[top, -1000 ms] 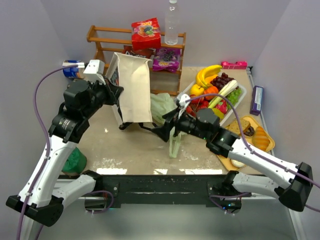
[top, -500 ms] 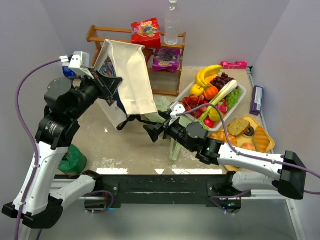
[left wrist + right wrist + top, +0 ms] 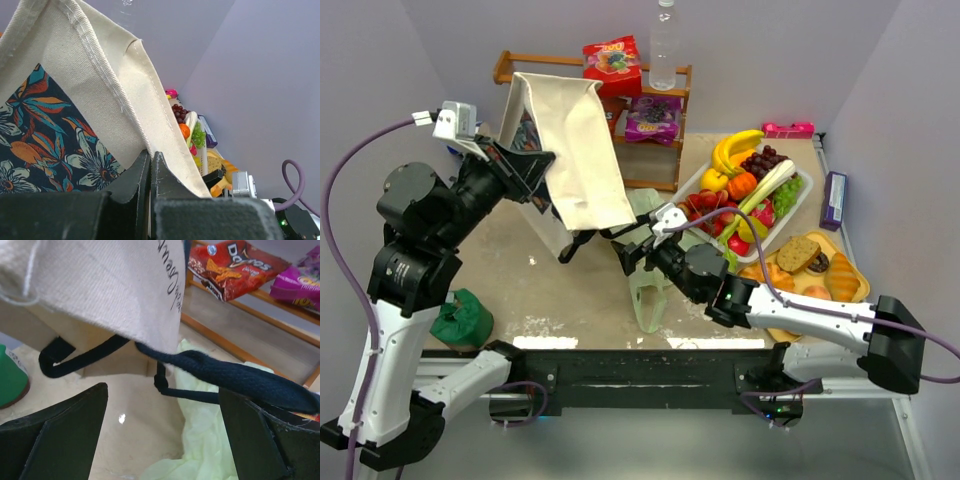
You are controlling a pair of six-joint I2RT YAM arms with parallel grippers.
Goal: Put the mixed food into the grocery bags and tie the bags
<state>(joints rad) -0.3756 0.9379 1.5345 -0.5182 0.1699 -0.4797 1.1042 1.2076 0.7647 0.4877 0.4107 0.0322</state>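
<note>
Two bags: left hand pinches one beige tote by its rim; right hand, spread, has one black handle just ahead and one green bag beneath.

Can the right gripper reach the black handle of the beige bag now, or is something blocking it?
Probably yes. The open right gripper faces the black handle, which hangs free below the tote; nothing stands between them. The left gripper holds the tote up.
</note>
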